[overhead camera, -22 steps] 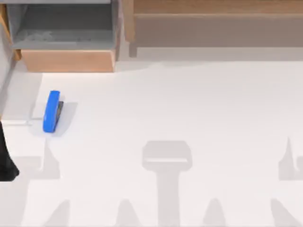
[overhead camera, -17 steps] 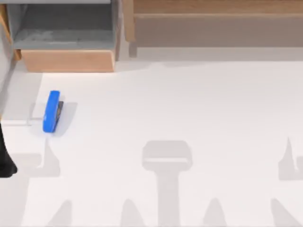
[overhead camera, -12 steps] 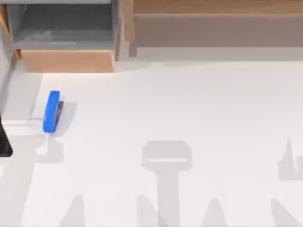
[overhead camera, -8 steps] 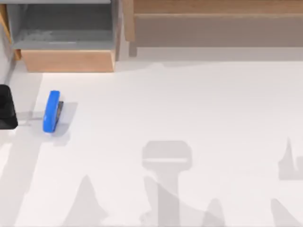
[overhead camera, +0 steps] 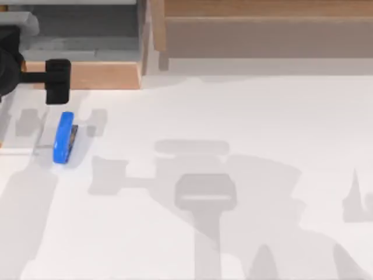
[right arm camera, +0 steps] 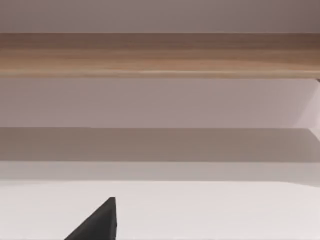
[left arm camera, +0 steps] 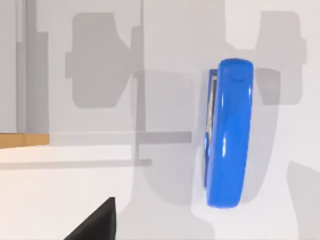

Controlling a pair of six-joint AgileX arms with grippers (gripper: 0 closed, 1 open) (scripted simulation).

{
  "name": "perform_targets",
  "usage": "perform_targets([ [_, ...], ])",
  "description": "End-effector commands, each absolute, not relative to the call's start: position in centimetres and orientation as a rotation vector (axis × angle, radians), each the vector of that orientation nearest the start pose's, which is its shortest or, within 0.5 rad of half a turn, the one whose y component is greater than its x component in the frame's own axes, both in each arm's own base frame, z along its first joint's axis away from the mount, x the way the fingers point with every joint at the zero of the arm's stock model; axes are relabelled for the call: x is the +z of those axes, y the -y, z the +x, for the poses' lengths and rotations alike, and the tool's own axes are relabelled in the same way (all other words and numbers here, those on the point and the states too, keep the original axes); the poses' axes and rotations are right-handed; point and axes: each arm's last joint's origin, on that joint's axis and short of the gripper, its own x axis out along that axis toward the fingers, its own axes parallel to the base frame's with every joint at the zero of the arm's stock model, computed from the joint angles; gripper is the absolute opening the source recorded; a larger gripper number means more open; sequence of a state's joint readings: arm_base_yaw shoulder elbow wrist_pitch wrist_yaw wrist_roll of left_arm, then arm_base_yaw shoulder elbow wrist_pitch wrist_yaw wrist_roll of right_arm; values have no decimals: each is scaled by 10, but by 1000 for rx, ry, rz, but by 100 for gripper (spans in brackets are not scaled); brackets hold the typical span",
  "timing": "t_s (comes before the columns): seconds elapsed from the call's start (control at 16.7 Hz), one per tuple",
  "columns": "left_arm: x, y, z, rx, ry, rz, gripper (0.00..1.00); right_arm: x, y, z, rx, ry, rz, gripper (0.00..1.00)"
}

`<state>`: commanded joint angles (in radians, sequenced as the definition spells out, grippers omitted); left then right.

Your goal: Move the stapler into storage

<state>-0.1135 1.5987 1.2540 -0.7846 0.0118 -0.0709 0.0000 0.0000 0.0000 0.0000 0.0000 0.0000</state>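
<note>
One glossy, rounded blue stapler [overhead camera: 64,137] lies flat — left gripper [overhead camera: 57,81] above, jaws' state unclear.

The stapler [overhead camera: 64,138] [left arm camera: 227,134] is located at the left of the table. It is bright blue, elongated, with a rounded top and a dark grey underside, and is resting on its base.

L arm at table's far left — hand [overhead camera: 57,81] raised, pointing down.
</note>
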Motion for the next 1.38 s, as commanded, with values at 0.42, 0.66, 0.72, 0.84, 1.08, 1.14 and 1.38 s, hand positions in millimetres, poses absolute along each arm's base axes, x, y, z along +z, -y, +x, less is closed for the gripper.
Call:
perform_targets([
  [0.42,170,57,402,-61,-1505,52,100,160,1,106,0,0,0,100],
  [0.66,157,59,409,-59,-1558,62,100,160,1,106,0,0,0,100],
  [0.72,157,59,409,-59,-1558,62,100,160,1,106,0,0,0,100],
  [0.84,157,57,409,-55,-1557,57,100,160,1,106,0,0,0,100],
  [1.08,137,59,410,-59,-1557,62,100,160,1,106,0,0,0,100],
  [1.14,128,59,410,-59,-1557,62,100,160,1,106,0,0,0,100],
  [1.38,107,59,409,-59,-1558,62,100,160,1,106,0,0,0,100],
])
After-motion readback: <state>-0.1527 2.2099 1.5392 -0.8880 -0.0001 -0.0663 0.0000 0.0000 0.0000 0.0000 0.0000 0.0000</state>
